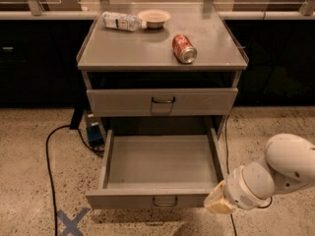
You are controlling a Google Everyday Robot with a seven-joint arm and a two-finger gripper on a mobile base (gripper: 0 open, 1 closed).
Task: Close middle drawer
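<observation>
The middle drawer (142, 199) is pulled far out of the grey cabinet. It is wide, shallow and empty, with a short front panel and a small dark wire handle (165, 201). Above it, the taller-fronted grey drawer (162, 101) stands a little way out. The lowest drawer is hidden under the open one. My gripper (219, 204) is a cream-coloured tip on the white arm (280, 168). It sits at the right end of the middle drawer's front panel, close to or touching the front right corner.
On the cabinet top (123, 48) lie a red soda can (184, 48), a plastic bottle (120, 21) and a bowl (154, 18). A black cable (48, 161) and a blue box (93, 132) are on the floor at left, with a blue tape X (72, 221).
</observation>
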